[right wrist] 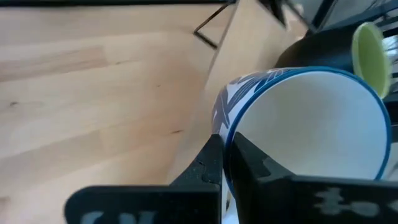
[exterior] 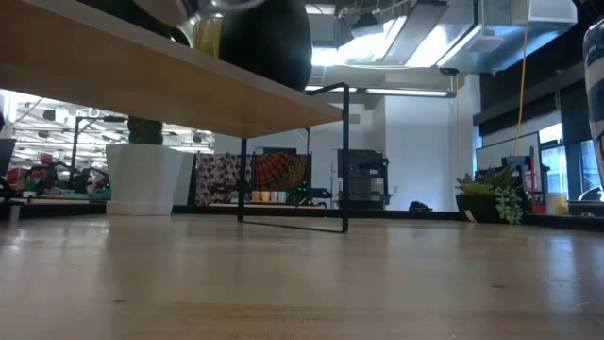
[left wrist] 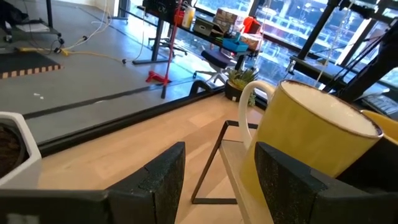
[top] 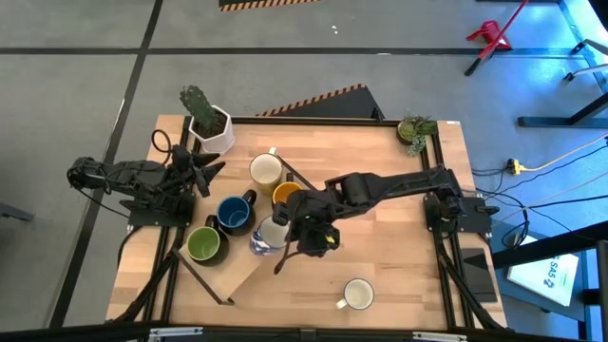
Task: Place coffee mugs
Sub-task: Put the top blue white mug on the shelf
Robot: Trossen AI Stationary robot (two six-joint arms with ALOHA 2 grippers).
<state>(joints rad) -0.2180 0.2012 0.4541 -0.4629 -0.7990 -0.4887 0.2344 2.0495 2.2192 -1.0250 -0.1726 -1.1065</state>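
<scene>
Low view: shelf (exterior: 160, 80) cut off at the top and left edges, and the mugs on it show only as cropped bottoms. Right wrist view: blue-patterned mug (right wrist: 298, 124) cut by the bottom edge; green mug (right wrist: 372, 53) cut by the right edge. Left wrist view: yellow mug (left wrist: 311, 149) base partly hidden behind the right-hand finger.

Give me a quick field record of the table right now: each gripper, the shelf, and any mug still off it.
right gripper: shut on the white mug with blue pattern, pinching its rim, at the shelf edge
left gripper: open, waiting at the table's left side, near the cream mug
shelf: holds the cream, yellow-orange, dark blue and green mug
off shelf: white mug on the bare table, near front edge
other: cactus pot, small plant at back corners
</scene>
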